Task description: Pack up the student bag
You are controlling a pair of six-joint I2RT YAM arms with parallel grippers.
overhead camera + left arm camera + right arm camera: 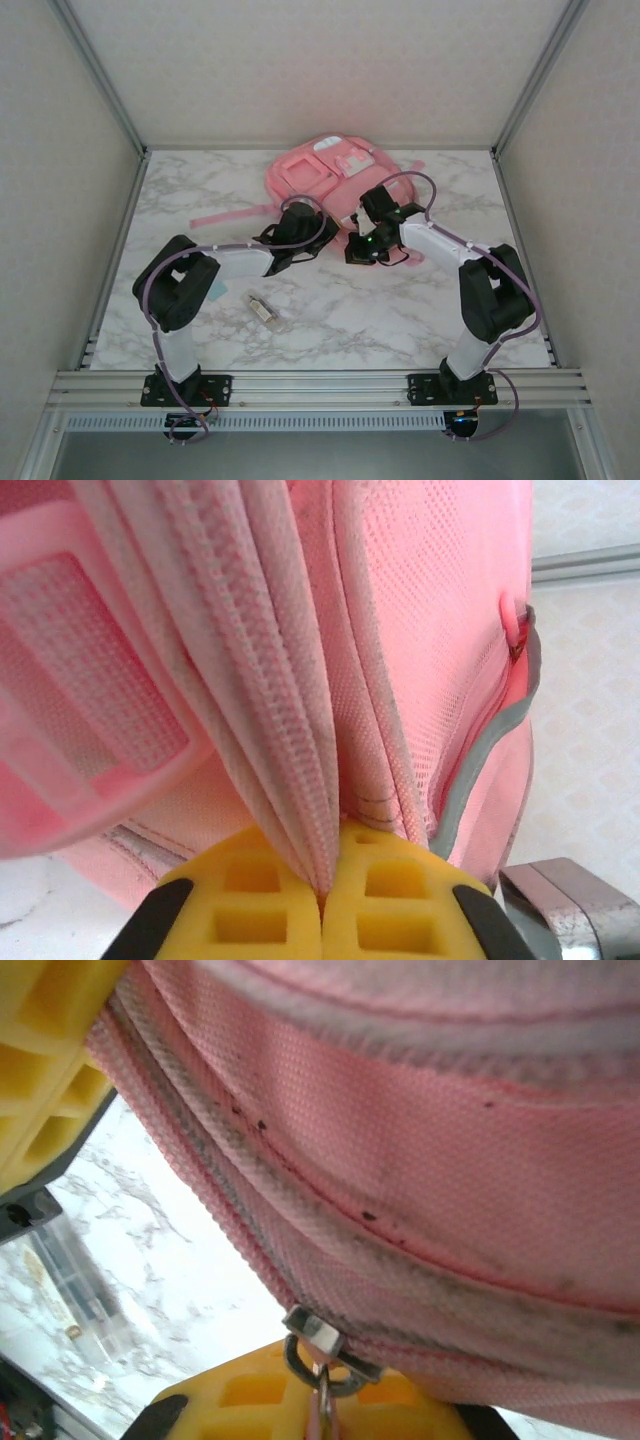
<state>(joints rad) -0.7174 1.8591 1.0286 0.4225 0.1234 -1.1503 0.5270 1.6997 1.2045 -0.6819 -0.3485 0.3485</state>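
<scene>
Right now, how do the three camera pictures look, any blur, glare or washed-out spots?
Top external view: even soft light, sharp throughout, faint shadows on the table. Left wrist view: student bag weave sharp mid-frame, the mesh patch toward the frame's left edge blurred. Right wrist view: zipper pull crisp, the table behind it washed out bright.

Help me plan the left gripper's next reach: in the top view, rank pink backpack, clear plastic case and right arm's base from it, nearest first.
1. Pink backpack: pinched in the left gripper.
2. Clear plastic case: on the table, centre-left.
3. Right arm's base: near-right edge.
</scene>
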